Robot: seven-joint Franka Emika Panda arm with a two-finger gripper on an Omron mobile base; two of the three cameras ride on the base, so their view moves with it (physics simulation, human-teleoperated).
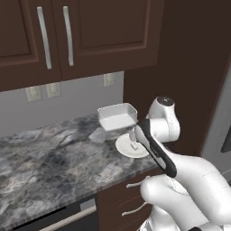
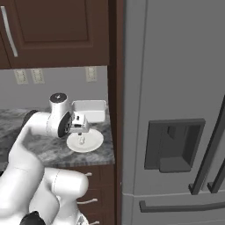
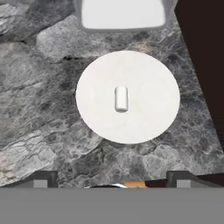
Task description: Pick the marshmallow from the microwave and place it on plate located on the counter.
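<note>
The marshmallow (image 3: pixel 121 98), a small white lump, lies on its side in the middle of the plain white plate (image 3: pixel 148 74). That plate (image 1: pixel 124 149) sits on the grey stone counter (image 1: pixel 54 153) near its right end. My gripper (image 3: pixel 111 179) hangs just above the plate, open, its two dark fingertips (image 3: pixel 43 178) spread wide with nothing between them. From the right base view the gripper (image 2: pixel 81 131) sits over the marshmallow (image 2: pixel 81 140) and the plate (image 2: pixel 92 143). The microwave is out of view.
A white rectangular tray (image 1: pixel 117 116) stands right behind the plate. A dark brown cabinet wall (image 1: pixel 180 67) closes the counter's right end, with the tall grey fridge (image 2: pixel 176 110) beyond it. Upper cabinets (image 1: pixel 67 36) hang above. The counter stretches away to the left.
</note>
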